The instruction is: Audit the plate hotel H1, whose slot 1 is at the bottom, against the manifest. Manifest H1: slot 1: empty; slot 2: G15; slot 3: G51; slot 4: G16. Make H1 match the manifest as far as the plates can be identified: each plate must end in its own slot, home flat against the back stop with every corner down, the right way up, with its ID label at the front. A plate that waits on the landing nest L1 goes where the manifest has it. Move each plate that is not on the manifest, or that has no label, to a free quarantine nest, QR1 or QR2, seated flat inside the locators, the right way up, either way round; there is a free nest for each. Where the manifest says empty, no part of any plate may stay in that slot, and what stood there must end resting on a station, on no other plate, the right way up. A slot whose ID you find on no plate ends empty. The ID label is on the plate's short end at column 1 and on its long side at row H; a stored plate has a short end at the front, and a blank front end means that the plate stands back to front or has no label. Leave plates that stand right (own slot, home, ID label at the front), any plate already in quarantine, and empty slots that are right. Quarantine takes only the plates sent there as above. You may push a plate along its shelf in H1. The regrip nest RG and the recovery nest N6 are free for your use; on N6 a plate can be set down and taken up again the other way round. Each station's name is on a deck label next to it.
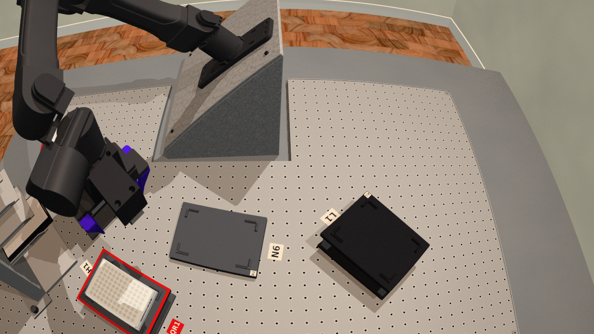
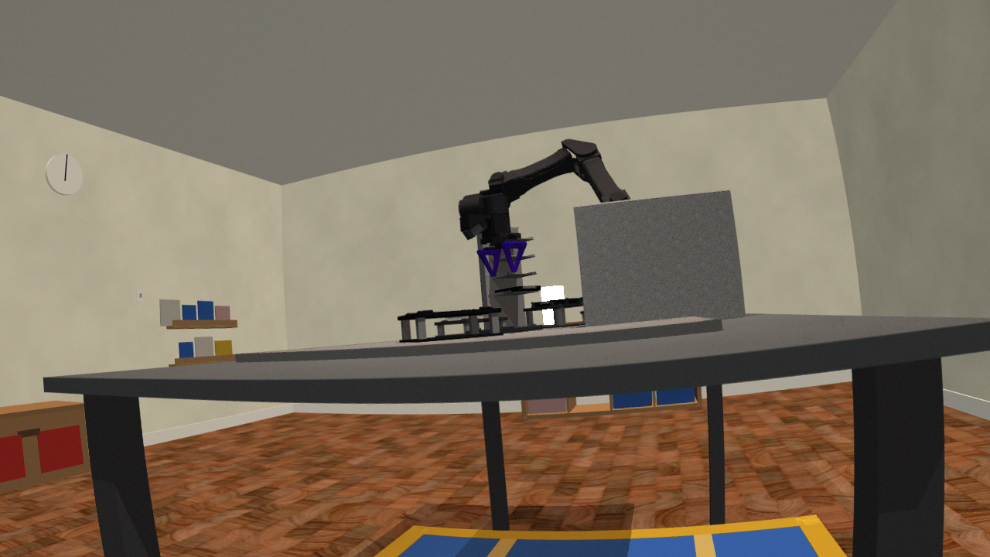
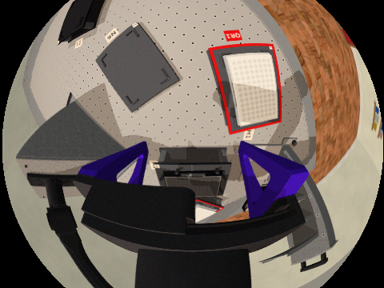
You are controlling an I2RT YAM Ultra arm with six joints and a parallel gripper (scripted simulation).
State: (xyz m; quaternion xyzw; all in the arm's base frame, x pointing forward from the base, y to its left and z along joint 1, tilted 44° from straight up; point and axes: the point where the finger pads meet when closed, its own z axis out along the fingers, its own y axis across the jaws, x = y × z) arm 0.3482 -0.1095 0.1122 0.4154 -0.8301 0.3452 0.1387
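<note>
Purple fingers on the black hand [image 3: 189,168] stand fully apart with nothing between them; the wrist view shows only open space and a dark stand [image 3: 194,157] in the gap. The hand hangs above that stand [image 1: 96,215] near the left edge of the desk [image 1: 373,124], pointing down. Whether a plate rests on the stand cannot be told from here; the arm hides most of it in the top view.

The plate rack [image 1: 16,249] sits at the left edge, cut off by the frame. One plate [image 1: 25,227] shows on a shelf; its label cannot be read, and the other shelves are not visible enough to audit. From the side view the rack [image 2: 486,277] stands directly behind the hand [image 2: 502,260].

A pale well plate [image 1: 120,291] lies flat inside the red-bordered tray [image 1: 96,262] marked QR1, at the near left corner. It appears seated within the frame, in my judgement set apart as unlisted or unlabelled.

The grey tray [image 1: 217,238] marked N6 carries no plate, which leaves it free for turning a plate end for end. The black tray [image 1: 373,240] marked L1, towards the middle of the desk, also carries none, so nothing waits there.

Judgement: the spread fingers, held square over the stand, suit either a descent to grip a plate by its sides or a retreat after letting one go. Which applies cannot be settled here.
</note>
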